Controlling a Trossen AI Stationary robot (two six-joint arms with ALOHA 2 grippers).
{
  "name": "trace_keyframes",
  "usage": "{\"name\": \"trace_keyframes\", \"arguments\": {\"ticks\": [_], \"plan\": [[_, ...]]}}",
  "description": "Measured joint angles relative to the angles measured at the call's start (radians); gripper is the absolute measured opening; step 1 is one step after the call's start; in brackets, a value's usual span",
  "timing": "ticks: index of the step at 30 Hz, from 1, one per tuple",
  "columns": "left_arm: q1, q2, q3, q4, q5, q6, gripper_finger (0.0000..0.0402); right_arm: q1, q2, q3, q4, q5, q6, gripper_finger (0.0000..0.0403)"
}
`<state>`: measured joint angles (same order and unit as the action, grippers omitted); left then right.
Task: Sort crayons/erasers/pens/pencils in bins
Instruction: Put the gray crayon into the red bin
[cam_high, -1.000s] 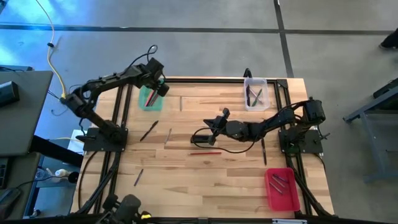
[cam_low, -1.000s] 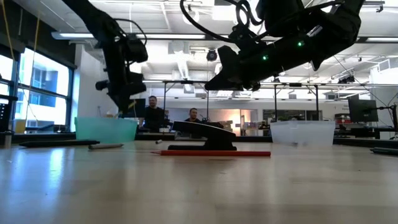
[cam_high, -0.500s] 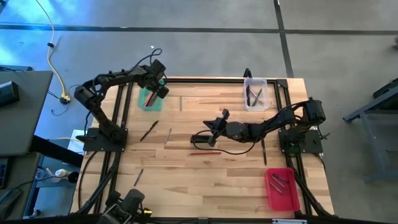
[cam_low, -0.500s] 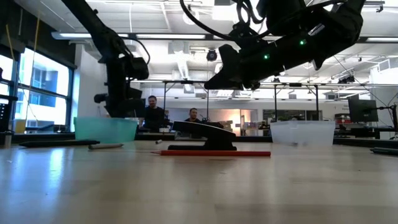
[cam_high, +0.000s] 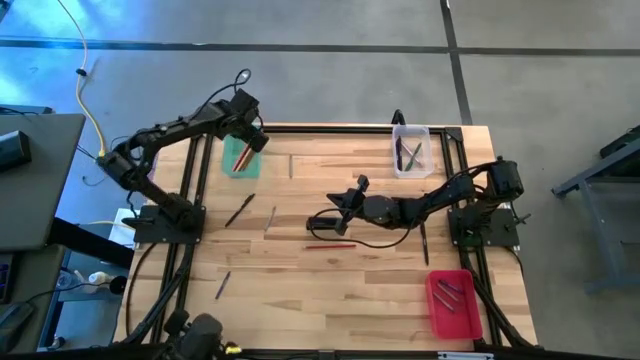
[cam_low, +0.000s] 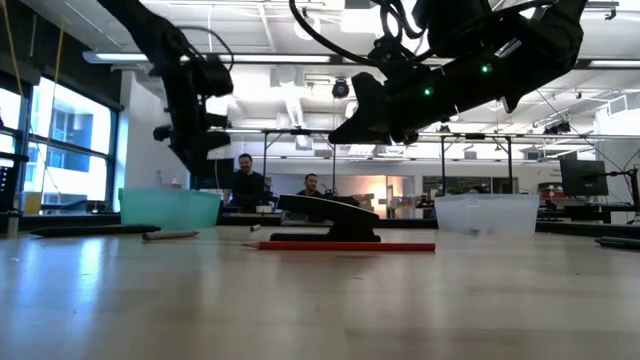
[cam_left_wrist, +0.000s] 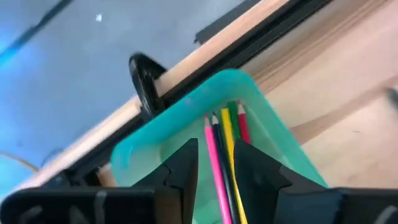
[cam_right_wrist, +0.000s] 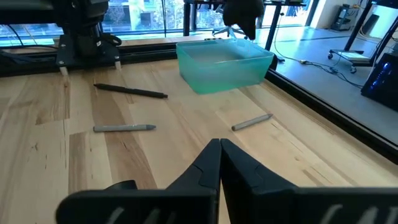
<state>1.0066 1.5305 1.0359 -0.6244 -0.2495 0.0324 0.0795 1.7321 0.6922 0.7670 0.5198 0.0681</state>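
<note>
My left gripper (cam_left_wrist: 214, 165) hangs open over the translucent green bin (cam_left_wrist: 186, 118) at the table's far left (cam_high: 240, 160). Several pencils (cam_left_wrist: 227, 143), pink, dark, yellow, green and red, lie side by side inside that bin, and I see them through the gap between my fingers. My right gripper (cam_right_wrist: 219, 155) is shut and holds nothing. It hovers above the middle of the table (cam_high: 338, 198). A red pencil (cam_high: 330, 245) lies flat on the wood just nearer than it (cam_low: 345, 246).
A clear bin (cam_high: 411, 150) with dark pens stands at the far right, and a red bin (cam_high: 452, 303) at the near right. Loose pens lie on the wood (cam_high: 239, 210) (cam_high: 270, 218) (cam_high: 222, 285) (cam_high: 424, 245). A black cable (cam_high: 320, 222) loops under my right arm. People sit beyond the table.
My left gripper dipped toward the green bin and then rose again to about its earlier height. My right arm kept still.
</note>
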Motion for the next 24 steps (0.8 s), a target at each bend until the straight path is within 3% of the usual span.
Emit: {"name": "trace_keyframes", "arguments": {"ticks": [6,12,18,24], "plan": [[-0.118,-0.151,-0.012,-0.043,0.094,0.032,0.0069,0.0,-0.015,-0.001,-0.01,0.0,-0.047,0.0],[-0.356,-0.319,-0.121,-0.044,0.169,0.006,0.0021,0.009,-0.16,-0.001,-0.198,-0.02,-0.05,0.0],[-0.634,-0.442,-0.264,-0.034,0.113,-0.171,0.0006,0.064,-0.336,-0.001,-0.448,-0.026,-0.031,0.0],[-0.878,-0.449,-0.334,-0.053,-0.003,-0.461,0.0011,0.181,-0.455,-0.001,-0.617,0.006,0.021,0.0]]}}
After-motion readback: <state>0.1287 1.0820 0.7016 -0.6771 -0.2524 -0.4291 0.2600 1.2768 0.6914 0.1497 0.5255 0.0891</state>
